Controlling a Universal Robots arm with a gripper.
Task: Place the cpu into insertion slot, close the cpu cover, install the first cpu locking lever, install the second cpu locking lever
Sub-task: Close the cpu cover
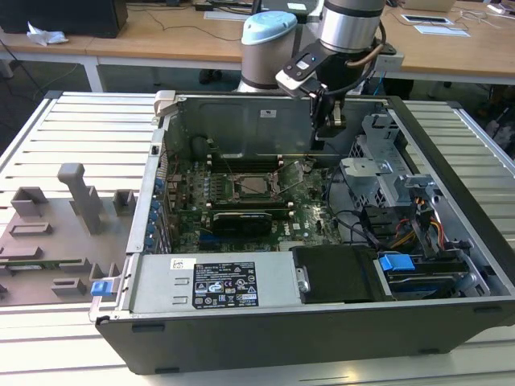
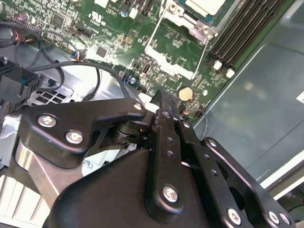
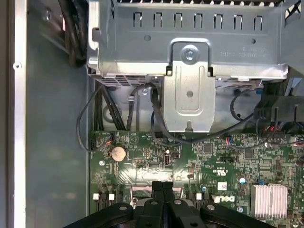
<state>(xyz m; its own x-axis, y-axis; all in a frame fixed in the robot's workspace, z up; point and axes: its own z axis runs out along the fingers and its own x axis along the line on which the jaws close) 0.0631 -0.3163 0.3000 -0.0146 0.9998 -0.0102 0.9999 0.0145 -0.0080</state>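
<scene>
The cpu (image 1: 256, 186), a silver-grey square, lies in the insertion slot (image 1: 238, 191) in the middle of the green motherboard (image 1: 189, 201). A corner of the cpu (image 2: 205, 4) is also in the second wrist view. Beside it there, the cpu cover (image 2: 168, 61), a silver frame with a big window, is swung open with green board visible through it. My gripper (image 1: 328, 129) hangs above the board's back corner on the exterior view's right, apart from the socket. Its black fingers (image 3: 158, 190) are pressed together, shut on nothing, and the gripper (image 2: 165, 95) holds no part.
A silver drive cage (image 3: 190, 71) and black cables (image 3: 102, 109) stand just past the board's edge under my gripper. A coin battery (image 3: 118, 152) and long black memory slots (image 2: 237, 42) lie near. The case walls enclose the board. Grey fixtures (image 1: 80, 197) sit on the table outside.
</scene>
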